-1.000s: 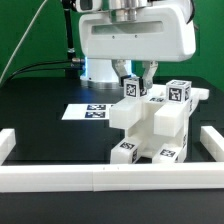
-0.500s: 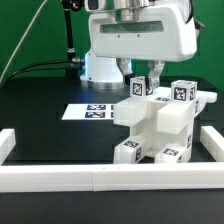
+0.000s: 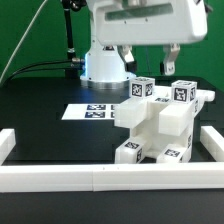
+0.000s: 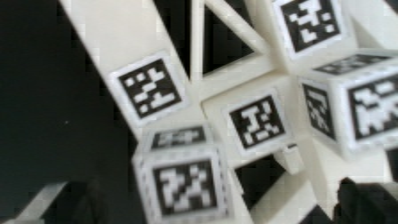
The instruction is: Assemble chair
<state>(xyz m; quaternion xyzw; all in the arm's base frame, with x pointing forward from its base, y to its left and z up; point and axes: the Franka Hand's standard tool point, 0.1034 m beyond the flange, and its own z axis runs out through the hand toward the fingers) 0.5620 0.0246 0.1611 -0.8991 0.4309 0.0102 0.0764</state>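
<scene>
The gripper [image 3: 147, 55] hangs above the chair [image 3: 155, 125] with its two fingers [image 3: 126, 56] spread wide apart, holding nothing. The white chair, partly built and covered in black-and-white square tags, stands on the black table [image 3: 40, 125]. It sits near the low white border wall [image 3: 90, 178], toward the exterior view's right. The flat marker board [image 3: 88, 111] lies on the table just behind the chair. In the wrist view, the chair's tagged blocks [image 4: 214, 120] fill the picture from close up.
</scene>
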